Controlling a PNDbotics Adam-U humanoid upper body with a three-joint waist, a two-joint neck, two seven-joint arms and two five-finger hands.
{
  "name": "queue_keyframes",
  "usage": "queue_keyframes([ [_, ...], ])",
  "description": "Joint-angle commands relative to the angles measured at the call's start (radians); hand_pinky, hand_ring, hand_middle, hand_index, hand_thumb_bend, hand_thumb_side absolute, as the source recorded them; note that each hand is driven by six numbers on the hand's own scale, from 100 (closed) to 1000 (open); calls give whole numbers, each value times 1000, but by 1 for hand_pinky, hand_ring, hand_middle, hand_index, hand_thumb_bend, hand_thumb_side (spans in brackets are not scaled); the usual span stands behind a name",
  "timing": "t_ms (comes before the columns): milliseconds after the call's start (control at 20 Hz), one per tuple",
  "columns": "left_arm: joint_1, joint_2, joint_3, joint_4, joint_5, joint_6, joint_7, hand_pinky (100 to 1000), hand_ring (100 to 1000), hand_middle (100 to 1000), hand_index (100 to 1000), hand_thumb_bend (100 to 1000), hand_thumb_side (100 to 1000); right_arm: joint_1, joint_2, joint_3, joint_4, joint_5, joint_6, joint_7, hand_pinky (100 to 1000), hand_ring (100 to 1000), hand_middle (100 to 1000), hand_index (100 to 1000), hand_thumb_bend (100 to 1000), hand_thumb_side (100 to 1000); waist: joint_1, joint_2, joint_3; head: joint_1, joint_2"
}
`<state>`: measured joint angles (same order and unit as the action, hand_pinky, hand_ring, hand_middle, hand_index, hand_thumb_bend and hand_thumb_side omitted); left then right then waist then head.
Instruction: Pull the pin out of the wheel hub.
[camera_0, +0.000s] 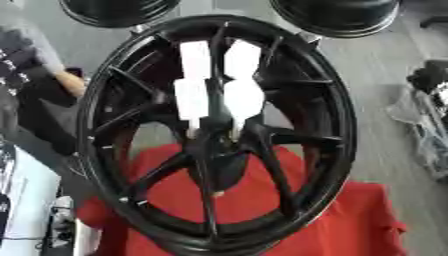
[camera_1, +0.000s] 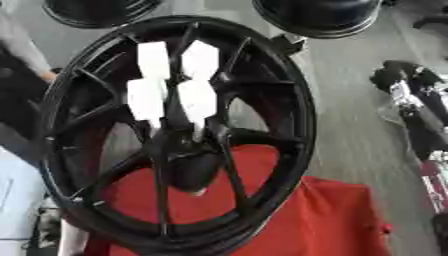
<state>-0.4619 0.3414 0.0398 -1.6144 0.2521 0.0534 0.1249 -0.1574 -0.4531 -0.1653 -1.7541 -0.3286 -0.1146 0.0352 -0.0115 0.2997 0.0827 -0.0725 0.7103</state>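
- Left eye view: black wheel (camera_0: 346, 115) stands upright, fills most of the pic, spokes run to the wheel hub (camera_0: 214, 150) at centre.
- Hand (camera_0: 197, 95) is in front of the spokes, seen as white blocks in two rows pointing down; lower ends sit right at the hub's top edge.
- Can't tell which arm it belongs to, nor if it's open, closed or gripping anything.
- Pin: not clearly made out. Small pale tip (camera_0: 217, 193) shows below the hand, under the hub's dark centre; can't tell if that's it.
- Red cloth (camera_0: 350, 220) is below and behind the hand, under the wheel's lower part.
- Two more black wheels (camera_0: 337, 15) are above the hand, at the top edge.
- Right eye view: same setup, hand's white blocks left of centre, lower ends again at the hub.
- Pale tip again low under the hub, well below the hand.
- Dark gear (camera_1: 411, 100) lies on grey floor (camera_1: 350, 125), far right of the hand, apart from the wheel.
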Motion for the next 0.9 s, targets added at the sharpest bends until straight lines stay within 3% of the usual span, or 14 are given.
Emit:
queue_keyframes([
  [50,-12,23,2,-14,-1,1,0,698,821,725,797,100,777,-4,-29,-4,-12,4,-1,2,887,746,651,732,100,428,0,-17,1,-2,-8],
  [650,-14,28,13,-26,5,-5,9,699,821,725,799,100,770,-25,-40,-1,-19,-7,-2,0,889,758,665,740,100,423,-4,-12,4,8,-13],
  [900,-1,45,15,-20,1,-1,14,699,822,725,799,100,774,-46,-121,16,-62,-25,-15,8,894,775,685,752,100,390,-16,-19,-10,7,-1],
])
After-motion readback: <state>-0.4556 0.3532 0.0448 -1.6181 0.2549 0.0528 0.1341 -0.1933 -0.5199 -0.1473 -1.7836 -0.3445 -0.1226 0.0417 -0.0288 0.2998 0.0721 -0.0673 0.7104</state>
